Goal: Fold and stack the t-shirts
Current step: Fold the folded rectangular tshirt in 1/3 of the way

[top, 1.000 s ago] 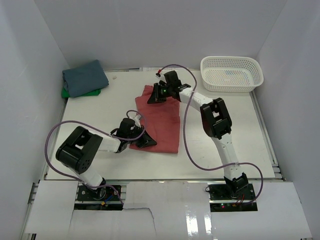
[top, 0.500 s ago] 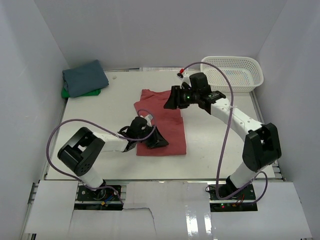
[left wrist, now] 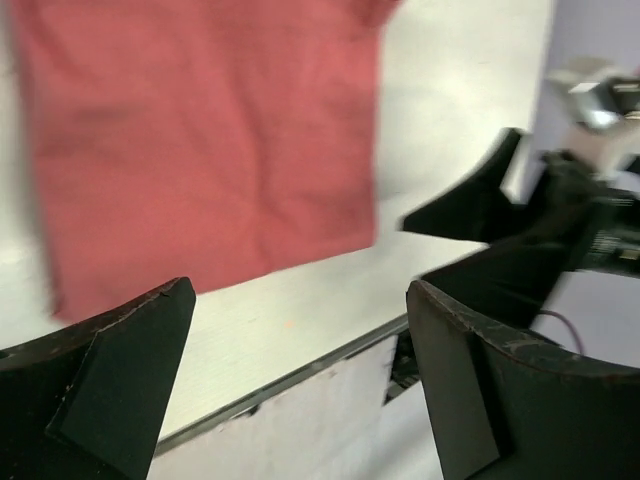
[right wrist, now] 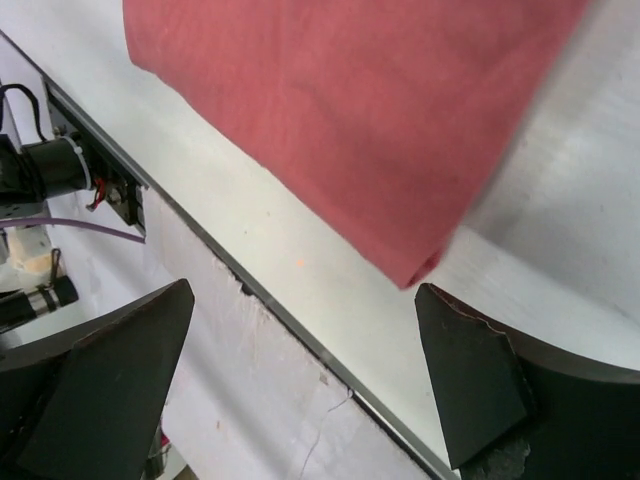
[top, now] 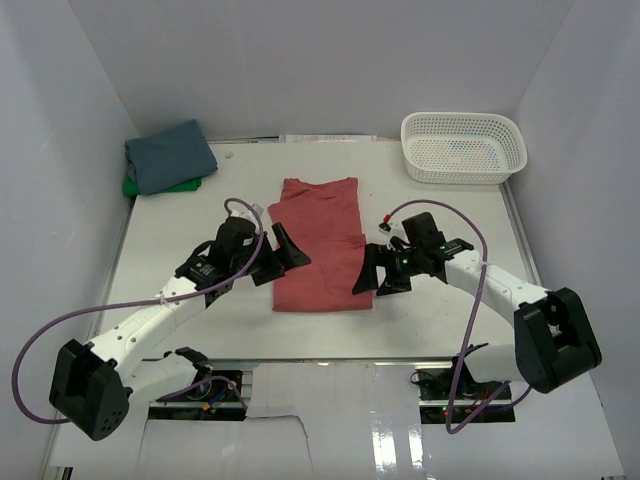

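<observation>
The coral-red t-shirt (top: 322, 244) lies flat in a folded rectangle in the middle of the table, also filling the upper part of the left wrist view (left wrist: 200, 140) and the right wrist view (right wrist: 350, 120). My left gripper (top: 285, 251) hovers at the shirt's left edge, jaws wide open and empty. At the shirt's lower right corner my right gripper (top: 372, 279) is open too, holding nothing. A slate-blue t-shirt (top: 170, 156) sits folded at the back left on top of a bright green t-shirt (top: 150, 187), of which only an edge shows.
A white mesh basket (top: 463, 147) stands at the back right. The table's front edge (right wrist: 300, 335) runs just below the red shirt. White walls close in the left, back and right sides.
Both grippers have opened and let go of the red shirt. The left rose at the shirt's left edge, the right pulled back toward the front to its lower right corner. The shirt now lies flat.
</observation>
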Robot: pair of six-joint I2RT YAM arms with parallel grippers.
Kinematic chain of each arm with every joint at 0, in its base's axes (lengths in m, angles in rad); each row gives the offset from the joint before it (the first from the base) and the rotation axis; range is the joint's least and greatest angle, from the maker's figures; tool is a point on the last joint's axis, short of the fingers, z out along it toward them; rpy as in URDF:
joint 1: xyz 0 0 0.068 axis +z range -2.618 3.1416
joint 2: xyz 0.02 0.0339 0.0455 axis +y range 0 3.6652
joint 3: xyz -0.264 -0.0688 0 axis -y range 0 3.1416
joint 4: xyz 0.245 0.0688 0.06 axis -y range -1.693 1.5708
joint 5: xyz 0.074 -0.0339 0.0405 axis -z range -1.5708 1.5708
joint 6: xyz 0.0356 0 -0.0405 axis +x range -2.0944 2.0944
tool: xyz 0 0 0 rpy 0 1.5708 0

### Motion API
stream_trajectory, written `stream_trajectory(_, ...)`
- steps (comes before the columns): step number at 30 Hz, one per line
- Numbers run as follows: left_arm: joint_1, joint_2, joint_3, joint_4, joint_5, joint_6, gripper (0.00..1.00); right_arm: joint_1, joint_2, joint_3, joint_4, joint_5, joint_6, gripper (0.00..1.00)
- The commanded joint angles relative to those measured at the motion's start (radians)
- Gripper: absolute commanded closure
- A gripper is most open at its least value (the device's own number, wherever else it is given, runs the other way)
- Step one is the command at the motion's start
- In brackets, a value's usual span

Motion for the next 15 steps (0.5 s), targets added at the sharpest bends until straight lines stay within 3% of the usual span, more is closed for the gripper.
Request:
stream_trajectory(1, 0.038, -0.057, -0.093, -0.191, -0.041, 0.038, 0.02, -0.045, -0.073, -0.039, 0.013, -0.076, 0.027, 0.02)
stream_trajectory(8, 0.079, -0.031, -0.225, -0.128, 0.023, 0.019, 0.02, -0.076, -0.077, -0.149, 0.066, -0.102, 0.092, 0.02)
stream_trajectory(15, 0.098, 0.012, -0.288, -0.042, 0.058, 0.011, 0.02, -0.080, -0.024, -0.269, 0.263, -0.147, 0.211, 0.02)
